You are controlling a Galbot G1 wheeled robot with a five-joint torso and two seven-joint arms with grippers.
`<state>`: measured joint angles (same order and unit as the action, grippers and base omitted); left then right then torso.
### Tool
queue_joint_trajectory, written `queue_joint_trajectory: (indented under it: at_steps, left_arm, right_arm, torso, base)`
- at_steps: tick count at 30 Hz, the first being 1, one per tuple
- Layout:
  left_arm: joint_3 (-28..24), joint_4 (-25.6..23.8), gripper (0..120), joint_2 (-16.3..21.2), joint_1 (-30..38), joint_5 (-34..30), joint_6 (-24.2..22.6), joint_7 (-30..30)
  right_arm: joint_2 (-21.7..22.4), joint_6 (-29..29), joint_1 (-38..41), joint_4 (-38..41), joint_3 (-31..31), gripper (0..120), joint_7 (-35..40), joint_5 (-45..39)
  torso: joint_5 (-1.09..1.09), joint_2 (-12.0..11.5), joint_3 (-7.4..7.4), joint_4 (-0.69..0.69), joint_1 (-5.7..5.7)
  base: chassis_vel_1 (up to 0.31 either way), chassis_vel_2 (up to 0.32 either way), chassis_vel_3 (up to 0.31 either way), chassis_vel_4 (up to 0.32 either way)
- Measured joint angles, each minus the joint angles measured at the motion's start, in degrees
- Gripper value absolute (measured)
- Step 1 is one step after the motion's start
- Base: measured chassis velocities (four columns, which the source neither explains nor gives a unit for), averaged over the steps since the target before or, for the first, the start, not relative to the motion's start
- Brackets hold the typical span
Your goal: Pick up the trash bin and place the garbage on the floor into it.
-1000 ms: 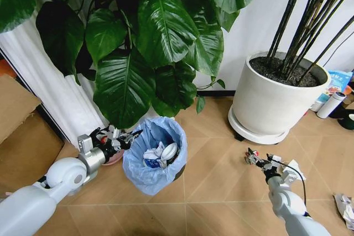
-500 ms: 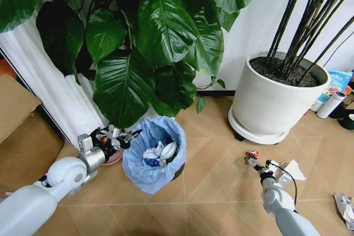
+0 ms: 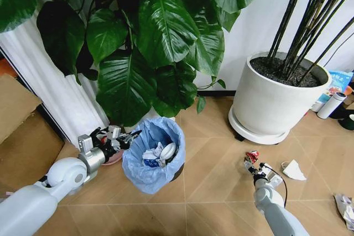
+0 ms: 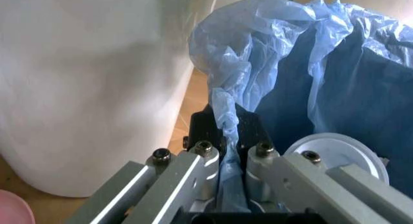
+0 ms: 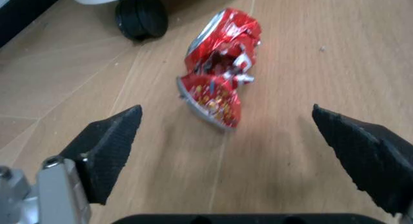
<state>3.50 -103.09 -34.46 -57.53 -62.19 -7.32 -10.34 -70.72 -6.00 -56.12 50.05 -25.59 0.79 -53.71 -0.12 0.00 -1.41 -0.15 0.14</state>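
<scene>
One trash bin (image 3: 154,156), lined with a light-blue bag (image 4: 335,64), is seen standing on the floor (image 3: 215,181) below the leafy plant (image 3: 149,42), with white litter inside it. Its bag edge is pinched between the closed fingers of the left tool (image 3: 123,136); the pinched fold of plastic is made plain in the left wrist view, which also reveals a white round lid (image 4: 335,154) in the bin.

Three pieces of garbage are counted on the floor in the head view: one crushed red can (image 3: 252,155), one white face mask and one wrapper (image 3: 345,208) at the right edge. The right tool (image 3: 250,165) is held low just beside the can, spread wide. In the right wrist view the can (image 5: 219,91) is shown lying between the two black pads (image 5: 110,146), untouched by either. Two white pots are seen, the larger (image 3: 274,100) behind the can.
</scene>
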Motion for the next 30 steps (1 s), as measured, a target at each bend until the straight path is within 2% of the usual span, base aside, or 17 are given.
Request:
queue_joint_trajectory:
  at_steps: [4,30]
  left_arm:
    - [0.0,0.0,0,-0.14,0.0,0.05,0.01,0.01]
    - [-0.23,0.55,0,-0.51,0.26,0.08,0.08,0.16]
  right_arm:
    - [0.05,-0.56,0.81,-1.32,-0.33,100,-0.62,0.54]
    - [-0.64,-1.51,8.17,-10.25,-0.73,100,-2.99,0.8]
  torso:
    - [0.01,0.0,0.0,0.0,0.0]
    - [0.01,0.0,0.0,0.01,0.0]
  base:
    - [0.0,0.0,0.0,0.0]
    - [0.0,0.0,0.0,0.0]
